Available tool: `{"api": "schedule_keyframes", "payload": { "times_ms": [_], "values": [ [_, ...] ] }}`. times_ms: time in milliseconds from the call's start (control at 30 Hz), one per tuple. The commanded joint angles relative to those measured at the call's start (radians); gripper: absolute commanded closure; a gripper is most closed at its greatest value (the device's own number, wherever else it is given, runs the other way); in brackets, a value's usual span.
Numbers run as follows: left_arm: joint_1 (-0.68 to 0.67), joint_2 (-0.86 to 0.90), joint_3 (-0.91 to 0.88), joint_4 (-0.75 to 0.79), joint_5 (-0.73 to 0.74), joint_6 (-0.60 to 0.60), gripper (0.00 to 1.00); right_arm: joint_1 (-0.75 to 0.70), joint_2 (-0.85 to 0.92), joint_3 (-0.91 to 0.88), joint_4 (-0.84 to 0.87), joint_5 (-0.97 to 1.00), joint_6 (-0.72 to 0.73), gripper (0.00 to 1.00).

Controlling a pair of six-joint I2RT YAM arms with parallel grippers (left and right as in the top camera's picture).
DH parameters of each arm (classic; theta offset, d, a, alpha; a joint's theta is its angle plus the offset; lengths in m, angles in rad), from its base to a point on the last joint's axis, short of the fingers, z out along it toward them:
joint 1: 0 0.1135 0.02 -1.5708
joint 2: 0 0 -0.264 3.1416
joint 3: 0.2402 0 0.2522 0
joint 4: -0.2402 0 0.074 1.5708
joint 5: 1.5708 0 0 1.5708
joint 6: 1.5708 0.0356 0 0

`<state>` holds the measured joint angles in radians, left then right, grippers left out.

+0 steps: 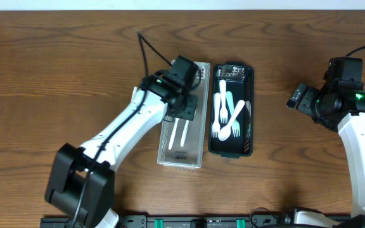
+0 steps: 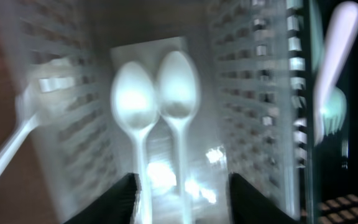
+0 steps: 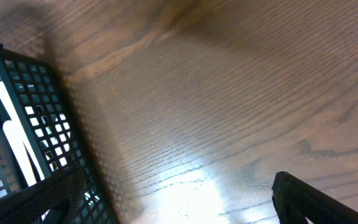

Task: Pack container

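Observation:
A white mesh container [image 1: 196,152] lies next to a black mesh container [image 1: 251,107] at the table's middle. Two white spoons [image 1: 179,134] lie in the white one; in the blurred left wrist view their bowls [image 2: 157,96] sit side by side and their handles run down between my fingers. My left gripper [image 1: 185,104] [image 2: 182,202] is open, low over the white container. The black container holds several white forks and spoons [image 1: 224,117] and a teal one [image 1: 230,100]. My right gripper [image 1: 298,96] [image 3: 179,208] is open and empty over bare wood, right of the black container [image 3: 39,118].
A blurred white utensil [image 2: 8,155] shows at the left edge of the left wrist view, by the white container's wall. Wood tabletop [image 1: 56,69] surrounds both containers.

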<state>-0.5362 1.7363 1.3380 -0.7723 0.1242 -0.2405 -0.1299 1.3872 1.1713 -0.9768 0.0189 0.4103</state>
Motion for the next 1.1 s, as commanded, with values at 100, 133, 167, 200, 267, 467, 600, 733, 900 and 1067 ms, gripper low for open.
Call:
{"api": "schedule_keyframes", "payload": {
  "times_ms": [100, 133, 167, 200, 267, 467, 600, 733, 900, 1067],
  "values": [
    [0.149, -0.159, 0.063, -0.043, -0.139, 0.037, 0.32, -0.002, 0.001, -0.001, -0.003, 0.008, 0.008, 0.01],
    [0.176, -0.169, 0.063, -0.058, -0.14, 0.066, 0.32, -0.002, 0.001, -0.001, -0.003, 0.008, 0.008, 0.01],
    [0.204, -0.172, 0.062, -0.075, -0.14, 0.095, 0.32, -0.002, 0.001, -0.001, -0.003, 0.008, 0.008, 0.01],
    [0.235, -0.17, 0.06, -0.094, -0.14, 0.129, 0.32, -0.002, 0.001, -0.001, -0.003, 0.008, 0.008, 0.01],
    [0.291, -0.154, 0.038, -0.11, -0.14, 0.205, 0.32, -0.002, 0.001, -0.001, -0.002, 0.008, 0.008, 0.01],
    [0.393, -0.05, -0.009, -0.102, -0.117, 0.454, 0.47, -0.002, 0.0, -0.001, 0.003, 0.008, 0.008, 0.01],
    [0.398, 0.032, -0.009, -0.102, -0.034, 0.605, 0.52, -0.002, 0.001, -0.001, 0.01, 0.008, 0.008, 0.01],
    [0.391, 0.124, -0.009, -0.097, 0.003, 0.632, 0.51, -0.002, 0.0, -0.001, 0.007, 0.008, 0.007, 0.01],
    [0.38, 0.228, -0.009, -0.076, 0.007, 0.632, 0.52, -0.002, 0.001, -0.001, 0.011, 0.008, 0.008, 0.01],
    [0.375, 0.298, -0.009, -0.072, 0.007, 0.632, 0.54, -0.002, 0.001, -0.001, 0.012, 0.008, 0.008, 0.01]
  ]
}}
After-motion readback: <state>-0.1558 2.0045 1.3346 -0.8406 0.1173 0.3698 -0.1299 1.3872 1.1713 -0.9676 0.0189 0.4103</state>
